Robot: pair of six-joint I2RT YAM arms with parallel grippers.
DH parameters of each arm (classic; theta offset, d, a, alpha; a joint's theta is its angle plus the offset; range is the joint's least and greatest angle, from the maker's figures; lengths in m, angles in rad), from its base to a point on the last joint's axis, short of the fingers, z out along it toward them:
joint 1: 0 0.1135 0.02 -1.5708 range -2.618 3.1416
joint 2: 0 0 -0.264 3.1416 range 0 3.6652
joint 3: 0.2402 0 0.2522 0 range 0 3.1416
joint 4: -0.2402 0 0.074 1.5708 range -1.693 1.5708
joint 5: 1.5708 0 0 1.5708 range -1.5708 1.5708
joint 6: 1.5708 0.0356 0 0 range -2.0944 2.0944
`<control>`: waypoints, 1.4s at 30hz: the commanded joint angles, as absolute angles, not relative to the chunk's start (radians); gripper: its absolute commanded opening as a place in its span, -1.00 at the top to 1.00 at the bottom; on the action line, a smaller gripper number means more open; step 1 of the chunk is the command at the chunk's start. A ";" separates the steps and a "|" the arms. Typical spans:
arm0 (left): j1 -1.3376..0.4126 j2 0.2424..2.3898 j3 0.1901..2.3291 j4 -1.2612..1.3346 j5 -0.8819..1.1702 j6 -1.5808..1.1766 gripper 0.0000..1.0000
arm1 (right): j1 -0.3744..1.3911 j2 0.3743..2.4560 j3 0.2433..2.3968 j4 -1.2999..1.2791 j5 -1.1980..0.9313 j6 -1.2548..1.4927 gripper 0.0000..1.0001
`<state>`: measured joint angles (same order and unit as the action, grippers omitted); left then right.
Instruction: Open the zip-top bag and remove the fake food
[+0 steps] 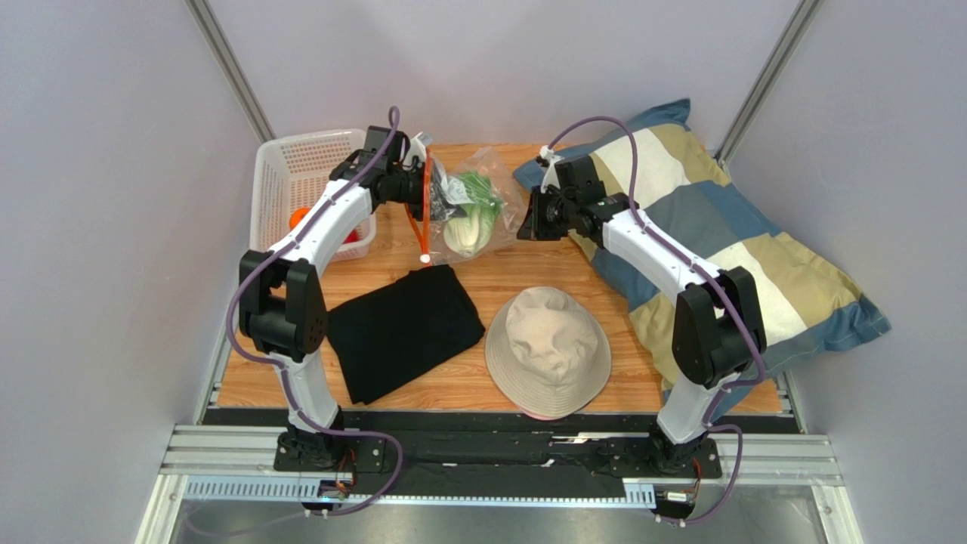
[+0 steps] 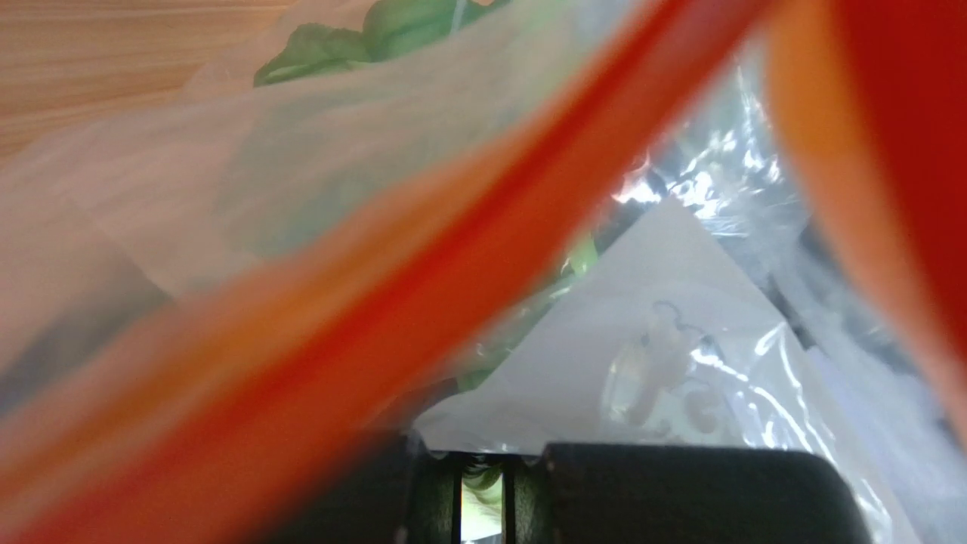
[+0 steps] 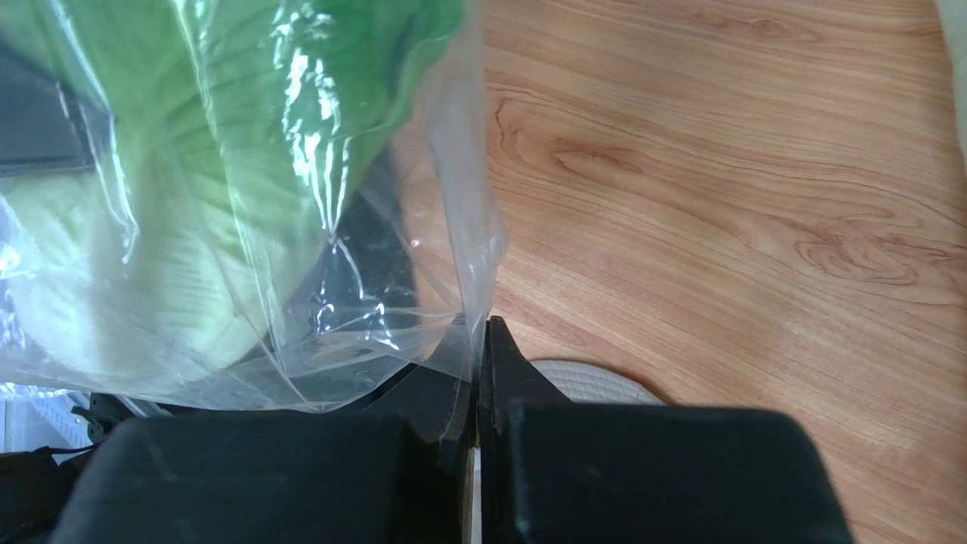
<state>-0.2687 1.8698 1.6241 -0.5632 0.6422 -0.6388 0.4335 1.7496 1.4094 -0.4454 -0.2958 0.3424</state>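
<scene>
The zip-top bag (image 1: 482, 204) is held up over the back of the table between both grippers, its orange-red zip strip (image 1: 422, 221) at the left. The pale green cabbage (image 1: 468, 224) is inside it. My left gripper (image 1: 415, 188) is shut on the bag at the zip end; in the left wrist view (image 2: 486, 459) the plastic and white label (image 2: 658, 329) run into the jaws and the strip (image 2: 431, 261) blurs across. My right gripper (image 1: 529, 222) is shut on the bag's clear far edge (image 3: 471, 329), with the cabbage (image 3: 193, 170) beside it. An orange fruit (image 1: 297, 215) and a red one (image 1: 356, 236) lie in the basket.
A white mesh basket (image 1: 297, 159) stands at the back left. A black cloth (image 1: 403, 329) and a beige bucket hat (image 1: 548, 351) lie at the front. A checked pillow (image 1: 726, 249) fills the right side under the right arm.
</scene>
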 commanded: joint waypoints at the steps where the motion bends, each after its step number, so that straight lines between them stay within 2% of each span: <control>1: -0.230 1.764 1.592 -0.649 0.621 -0.468 1.00 | 0.414 1.798 1.502 -0.433 -0.244 0.338 1.00; 6: -0.209 1.701 1.494 -0.589 0.779 -0.440 1.00 | 0.413 1.900 1.620 -0.443 -0.180 0.281 1.00; 13: -0.184 1.628 1.371 -0.347 0.896 -0.675 1.00 | 0.390 1.985 1.635 -0.385 -0.057 0.219 1.00; 18: -0.183 1.605 1.423 -0.483 0.856 -0.608 1.00 | 0.374 2.057 1.706 -0.382 -0.051 0.169 1.00; 22: -0.183 1.546 1.408 -0.626 0.663 -0.564 1.00 | 0.356 2.103 1.746 -0.365 -0.021 0.181 1.00; 26: -0.181 1.392 1.157 -0.286 0.598 -0.736 1.00 | 0.367 2.123 1.805 -0.337 -0.066 0.201 1.00; 29: -0.186 1.400 1.125 -0.151 0.518 -0.848 1.00 | 0.397 2.090 1.813 -0.308 -0.159 0.167 1.00; 31: -0.184 1.423 1.144 -0.138 0.427 -0.854 1.00 | 0.408 2.047 1.734 -0.276 -0.195 0.190 1.00; 35: -0.166 1.456 1.305 -0.235 0.243 -0.795 1.00 | 0.396 1.951 1.573 -0.238 -0.127 0.193 1.00; 42: -0.147 1.433 1.341 -0.334 0.167 -0.847 1.00 | 0.335 1.977 1.589 -0.317 -0.057 0.212 1.00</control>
<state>-0.1993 1.4899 1.2861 -0.3237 0.3599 -0.8066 0.4343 1.9781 1.5764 -0.2287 -0.2604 0.2455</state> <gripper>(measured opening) 0.049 0.008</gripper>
